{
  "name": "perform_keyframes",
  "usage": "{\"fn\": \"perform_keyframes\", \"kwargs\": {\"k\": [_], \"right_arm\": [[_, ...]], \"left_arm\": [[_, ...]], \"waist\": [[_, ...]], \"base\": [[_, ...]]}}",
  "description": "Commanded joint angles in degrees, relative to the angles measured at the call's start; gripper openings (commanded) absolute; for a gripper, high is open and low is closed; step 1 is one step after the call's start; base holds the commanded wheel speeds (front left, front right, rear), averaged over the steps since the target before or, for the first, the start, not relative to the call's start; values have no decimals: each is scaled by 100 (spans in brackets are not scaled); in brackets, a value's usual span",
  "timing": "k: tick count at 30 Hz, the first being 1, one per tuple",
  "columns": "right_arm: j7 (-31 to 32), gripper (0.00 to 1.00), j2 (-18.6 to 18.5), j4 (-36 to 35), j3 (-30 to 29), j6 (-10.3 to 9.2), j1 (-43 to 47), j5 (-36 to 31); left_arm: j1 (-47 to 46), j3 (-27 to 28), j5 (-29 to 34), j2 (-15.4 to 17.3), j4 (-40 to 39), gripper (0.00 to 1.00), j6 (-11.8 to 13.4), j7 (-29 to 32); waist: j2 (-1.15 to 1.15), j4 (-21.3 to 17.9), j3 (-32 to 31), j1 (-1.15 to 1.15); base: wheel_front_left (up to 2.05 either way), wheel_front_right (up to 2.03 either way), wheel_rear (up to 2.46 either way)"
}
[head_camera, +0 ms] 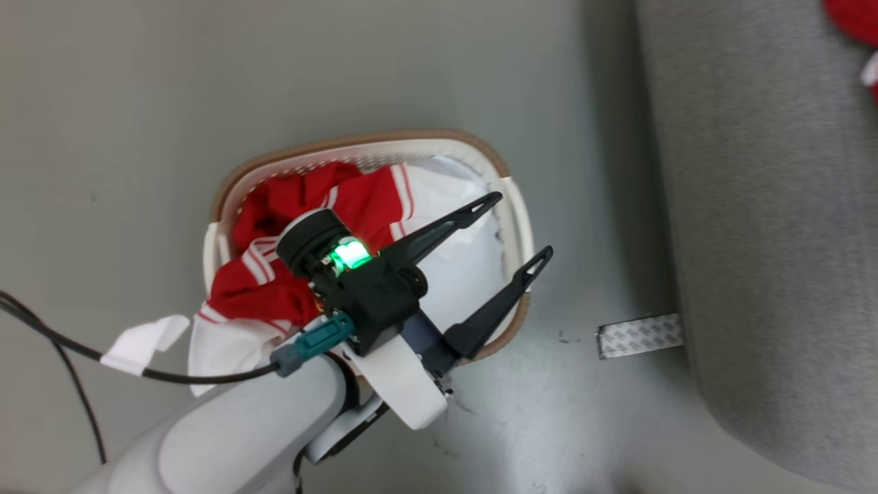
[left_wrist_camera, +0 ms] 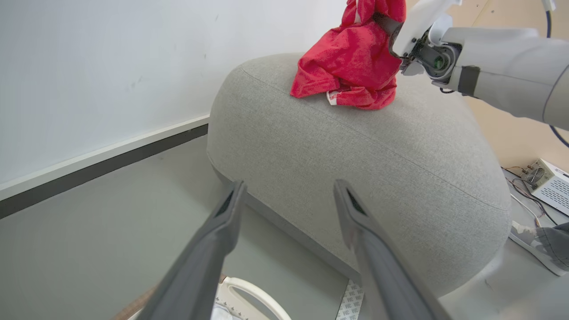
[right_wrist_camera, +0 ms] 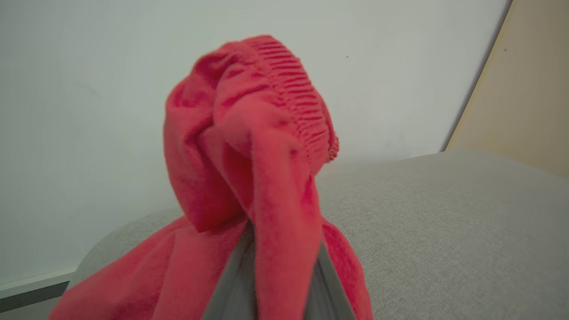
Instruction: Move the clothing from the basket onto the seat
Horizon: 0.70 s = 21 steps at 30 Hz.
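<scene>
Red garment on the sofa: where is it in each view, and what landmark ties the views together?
Head view: red garment at the top right corner, cut by the edge.
Left wrist view: top centre, its lower folds bunched up.
Right wrist view: centre, clamped in the right gripper.
Shared landmark: the grey sofa beneath it.

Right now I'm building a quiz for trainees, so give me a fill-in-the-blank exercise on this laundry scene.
The left gripper hovers over the basket with its fingers ____.
The striped garment in the basket is red and ____.
The right gripper is shut on the plain red garment, which rests on the grey ____.
Missing words: open; white; sofa.
</scene>
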Motion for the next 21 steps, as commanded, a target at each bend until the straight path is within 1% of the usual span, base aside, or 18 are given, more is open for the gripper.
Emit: {"fn": "perform_keyframes", "kwargs": {"k": [1, 2, 4, 7, 10, 14, 17, 21], "right_arm": [[-47, 67, -40, 120, -334, -13, -113, -233], [-77, 100, 10, 188, -566, -13, -111, -362], [-128, 100, 122, 267, -869, -13, -81, -562], [-171, 100, 253, 289, -933, -13, 162, -707], [-170, 100, 355, -117, -648, -13, 577, -728], [-171, 100, 437, -601, -293, -13, 1286, -440], [-171, 100, 450, -866, 70, -13, 1832, -212], [-172, 100, 443, -1199, 497, -13, 2484, 83]], "left_arm": [[-15, 29, -21, 60, 33, 100, 4, -75], [19, 31, -33, 67, 59, 100, 4, -94], [102, 40, -67, 91, 120, 100, 15, -148], [243, 95, -149, 161, 211, 100, 72, -235], [428, 180, -200, 255, 298, 100, 175, -307], [760, 324, -342, 346, 449, 100, 318, -414], [1051, 472, -480, 345, 546, 100, 419, -474], [1470, 716, -582, 246, 693, 100, 534, -520]], "waist": [[0, 227, 208, -2], [0, 236, 196, -2], [0, 239, 121, -2], [0, 181, -70, -2], [0, 82, -338, -2], [0, -19, -779, -2], [0, -34, -1154, -2], [0, 43, -1679, -2]], "base": [[0, 0, 0], [0, 0, 0], [0, 0, 0], [0, 0, 0], [0, 0, 0], [0, 0, 0], [0, 0, 0], [0, 0, 0]]}}
